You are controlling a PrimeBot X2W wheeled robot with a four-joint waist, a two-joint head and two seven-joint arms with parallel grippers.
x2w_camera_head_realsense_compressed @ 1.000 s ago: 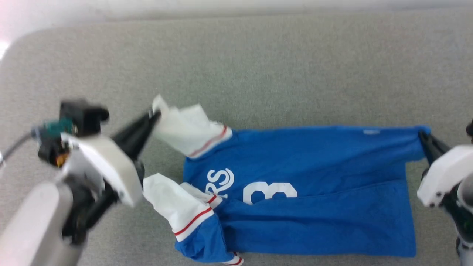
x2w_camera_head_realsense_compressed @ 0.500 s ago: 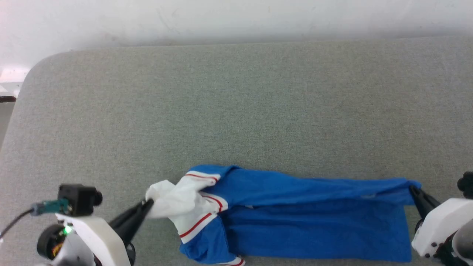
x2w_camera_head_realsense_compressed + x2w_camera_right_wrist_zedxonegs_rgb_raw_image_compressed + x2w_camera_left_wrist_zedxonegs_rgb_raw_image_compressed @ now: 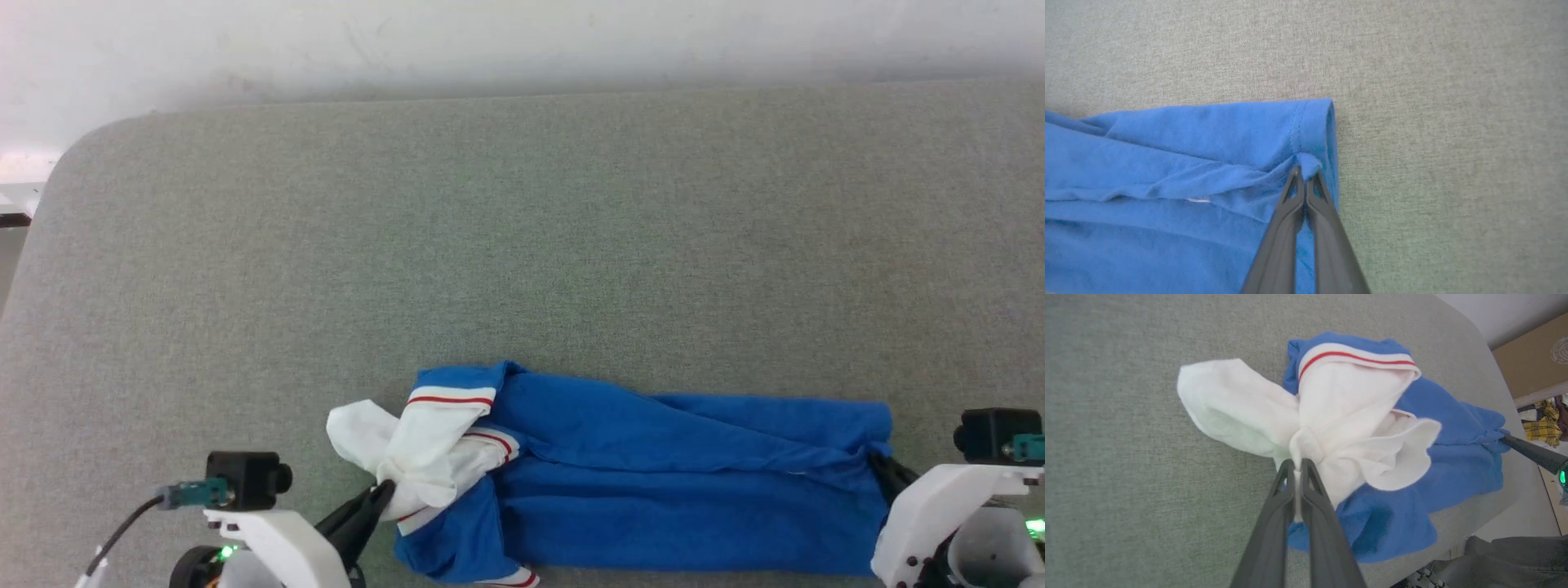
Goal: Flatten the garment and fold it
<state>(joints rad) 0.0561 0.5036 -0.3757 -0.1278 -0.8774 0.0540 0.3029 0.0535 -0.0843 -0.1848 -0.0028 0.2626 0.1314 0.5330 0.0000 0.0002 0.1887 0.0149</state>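
Observation:
The garment (image 3: 669, 482), royal blue with white sleeves and red-striped trim, lies folded lengthwise in a long band near the front edge of the grey table. My left gripper (image 3: 382, 490) is shut on the bunched white sleeve fabric (image 3: 1306, 428) at the band's left end, and the left wrist view shows white cloth pinched between the fingers (image 3: 1298, 469). At the right end my right gripper (image 3: 878, 461) is shut on a small tuck of the blue hem (image 3: 1306, 161). The lettering is hidden inside the fold.
The grey fabric-covered table (image 3: 490, 229) stretches far behind the garment up to a white wall. Its rounded left corner (image 3: 73, 155) is far from the cloth and its front edge is close to it. A cardboard box (image 3: 1531, 351) and some clothing stand beyond the table in the left wrist view.
Both grippers have drawn the far edge of the garment toward the front edge and laid it over the near half, hiding the lettering. The head camera has tilted, showing more table.

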